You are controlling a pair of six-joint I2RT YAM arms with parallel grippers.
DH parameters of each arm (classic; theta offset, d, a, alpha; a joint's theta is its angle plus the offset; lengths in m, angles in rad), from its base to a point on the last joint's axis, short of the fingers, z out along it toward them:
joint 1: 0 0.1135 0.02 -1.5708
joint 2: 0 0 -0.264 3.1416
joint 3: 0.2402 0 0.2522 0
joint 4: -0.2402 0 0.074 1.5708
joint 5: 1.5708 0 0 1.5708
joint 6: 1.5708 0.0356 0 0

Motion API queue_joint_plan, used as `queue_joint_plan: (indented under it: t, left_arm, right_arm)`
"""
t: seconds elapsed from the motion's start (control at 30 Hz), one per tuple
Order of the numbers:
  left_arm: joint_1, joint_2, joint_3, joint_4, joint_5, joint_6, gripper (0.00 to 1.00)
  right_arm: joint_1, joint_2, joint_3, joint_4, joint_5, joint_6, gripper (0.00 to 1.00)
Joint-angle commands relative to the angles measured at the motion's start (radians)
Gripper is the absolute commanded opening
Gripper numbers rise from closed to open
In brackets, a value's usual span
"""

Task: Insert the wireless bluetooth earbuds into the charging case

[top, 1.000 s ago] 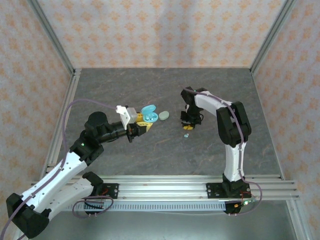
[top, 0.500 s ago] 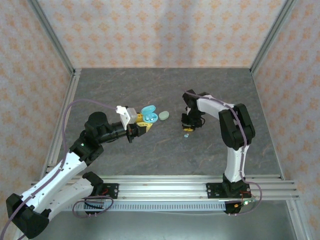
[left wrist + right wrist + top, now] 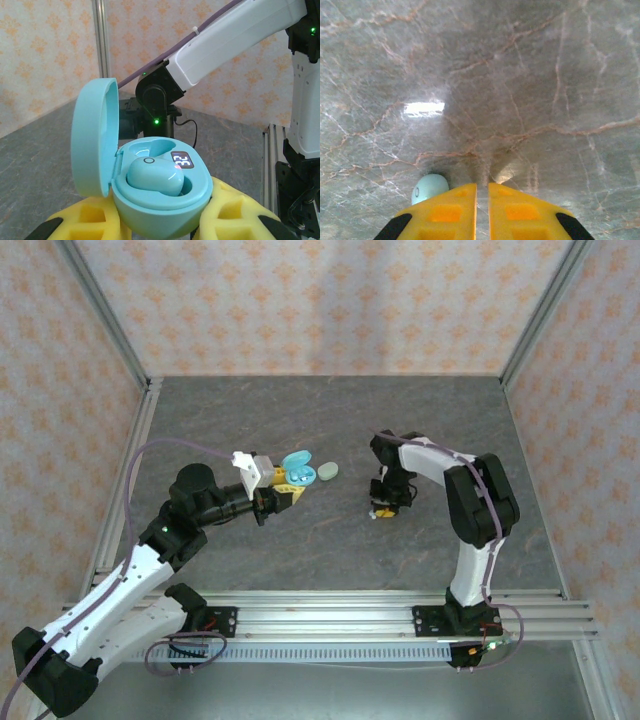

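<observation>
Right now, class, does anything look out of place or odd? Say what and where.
One earbud lies on the table beside the right tool, outside its shut fingers, though the open charging case in the left tool has an empty slot.

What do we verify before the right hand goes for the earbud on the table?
1. Charging case clamped in left hand: ok.
2. Lid open: ok.
3. Free slot behind the seated earbud: ok.
4. Right hand open for a pick: not ok, fingers shut.
5. Loose earbud between the fingers: not ok, it lies beside them on the table.
6. Loose earbud's orientation for insertion: cannot tell.
</observation>
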Motion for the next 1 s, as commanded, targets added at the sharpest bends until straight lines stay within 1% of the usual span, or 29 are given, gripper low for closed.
queue_joint_plan:
  t: [0.0,0.2,0.3,0.43,0.53,0.77,0.97]
  left_arm:
    - [-0.006,-0.015,0.033,0.017,-0.003,0.009,0.09]
    - [-0.007,-0.020,0.035,0.007,-0.005,0.014,0.09]
    - [-0.007,-0.020,0.034,0.009,-0.006,0.015,0.09]
    - [-0.006,-0.016,0.027,0.025,-0.007,0.012,0.09]
    - [-0.007,-0.011,0.029,0.028,-0.004,0.012,0.09]
    - [-0.007,-0.014,0.027,0.022,-0.002,0.016,0.09]
    - [-0.007,-0.018,0.023,0.021,-0.006,0.016,0.09]
  right_arm:
    - [0.008,-0.044,-0.007,-0.054,0.033,0.023,0.15]
    - [0.009,-0.117,0.037,-0.095,0.106,0.052,0.15]
    - [0.028,-0.170,0.064,-0.109,0.146,0.087,0.16]
    - [0.081,-0.197,0.094,-0.114,0.189,0.140,0.24]
    - [0.119,-0.175,0.110,-0.119,0.218,0.160,0.26]
    - [0.182,-0.077,0.142,-0.128,0.252,0.170,0.27]
    - [0.194,-0.006,0.157,-0.121,0.260,0.169,0.27]
